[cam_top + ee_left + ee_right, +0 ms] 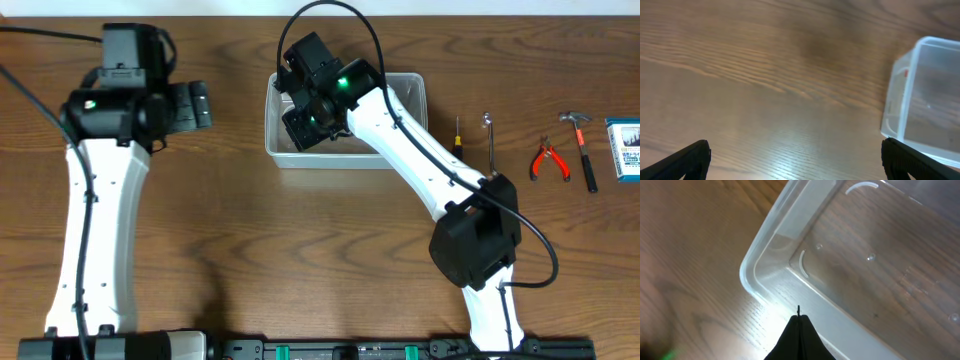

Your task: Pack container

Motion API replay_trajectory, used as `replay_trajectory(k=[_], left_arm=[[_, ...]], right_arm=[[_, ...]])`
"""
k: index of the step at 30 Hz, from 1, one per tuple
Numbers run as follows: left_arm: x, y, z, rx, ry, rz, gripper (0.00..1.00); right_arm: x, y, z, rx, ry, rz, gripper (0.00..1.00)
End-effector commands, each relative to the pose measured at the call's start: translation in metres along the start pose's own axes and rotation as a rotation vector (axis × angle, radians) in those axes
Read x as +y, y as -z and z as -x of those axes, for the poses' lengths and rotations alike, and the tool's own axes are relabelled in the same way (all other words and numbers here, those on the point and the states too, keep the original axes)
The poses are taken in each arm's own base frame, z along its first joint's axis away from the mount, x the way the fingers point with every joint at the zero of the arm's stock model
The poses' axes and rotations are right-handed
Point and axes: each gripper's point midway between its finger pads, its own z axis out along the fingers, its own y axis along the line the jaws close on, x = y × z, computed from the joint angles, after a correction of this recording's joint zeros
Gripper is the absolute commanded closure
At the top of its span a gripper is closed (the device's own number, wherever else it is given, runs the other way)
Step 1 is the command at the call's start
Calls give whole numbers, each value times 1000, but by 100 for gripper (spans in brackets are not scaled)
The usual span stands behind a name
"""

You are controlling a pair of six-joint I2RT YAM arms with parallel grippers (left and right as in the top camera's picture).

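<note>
The clear container (300, 158) sits upper centre of the overhead frame, apparently empty. The right pincer (799, 326) hangs over its corner, pressed together on nothing; the left pincer (795, 159) is spread wide (above the bench (765, 75)). Best to rise clear of the rim before fetching the pliers (550, 160) at right.

**Tools lined up beside bin on my wooden table**

The brown wood-grain table (230, 230) in front of me carries a clear plastic container (300, 158) toward its far middle. Off to my right, in a row and apart from one another, lie a small screwdriver (458, 135), a thin metal tool (490, 140), red-handled pliers (550, 160), a hammer (583, 155) and, at the frame's edge, a blue-and-white box (625, 150).
</note>
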Motion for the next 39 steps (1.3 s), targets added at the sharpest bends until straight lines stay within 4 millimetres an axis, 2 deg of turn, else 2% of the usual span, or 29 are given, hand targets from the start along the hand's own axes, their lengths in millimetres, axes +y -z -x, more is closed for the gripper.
replay_trajectory(k=[1,10,17,25,39], left_arm=[[13,10,7,-29,31,26,2],[16,10,1,-3,31,32,2],[16,10,0,0,31,32,2],[16,10,-3,12,29,34,2],[16,10,-3,14,29,34,2]], right_arm=[[1,-1,1,0,39,5,99],[2,-14,-8,45,45,10,99],[3,-14,-11,57,70,10,98],[-1,-31,-21,108,65,6,99],[-3,-34,-31,150,87,5,99]])
